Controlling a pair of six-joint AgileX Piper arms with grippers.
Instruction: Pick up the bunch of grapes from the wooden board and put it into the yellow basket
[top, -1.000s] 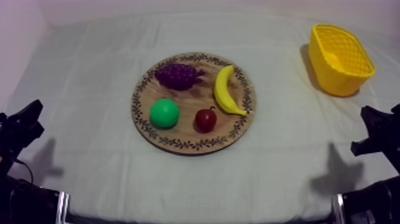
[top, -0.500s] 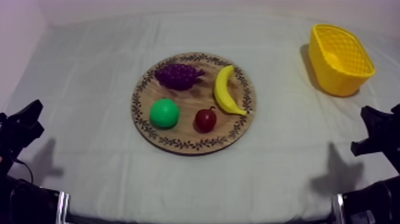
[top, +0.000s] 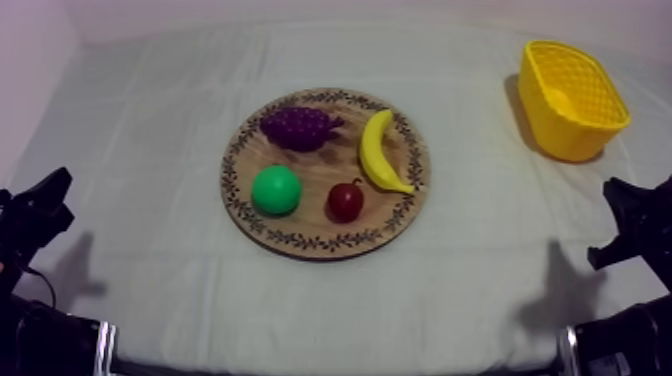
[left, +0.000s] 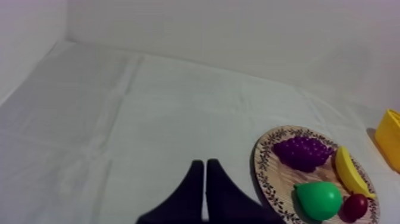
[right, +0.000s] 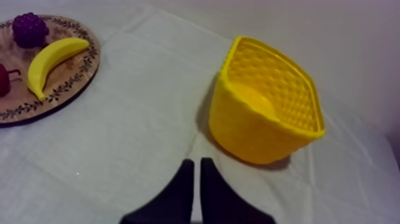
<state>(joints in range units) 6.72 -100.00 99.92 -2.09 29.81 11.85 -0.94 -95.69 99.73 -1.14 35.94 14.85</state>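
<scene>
- The grapes are lying on the board, in its upper left part, slightly above the centre of the top view.
- The banana is lying along the right rim of the board, just beside the grapes but not touching them.
- The pear and the small red fruit are sitting below the grapes, in the lower half of the board, with bare wood showing between them.
- The basket is standing upright at the upper right of the top view, close to the right edge of the table, with its mouth facing up.
- A wide strip of bare cloth is lying between the right rim of the board and the basket.
- The left gripper is resting low at the left edge of the top view. Its fingers are pressed together into a narrow wedge over bare cloth, well away from the rim of the board.
- The right gripper is resting low at the right edge of the top view, below the basket. Its fingers are also pressed together, holding nothing, with the basket near and the board well apart.
</scene>
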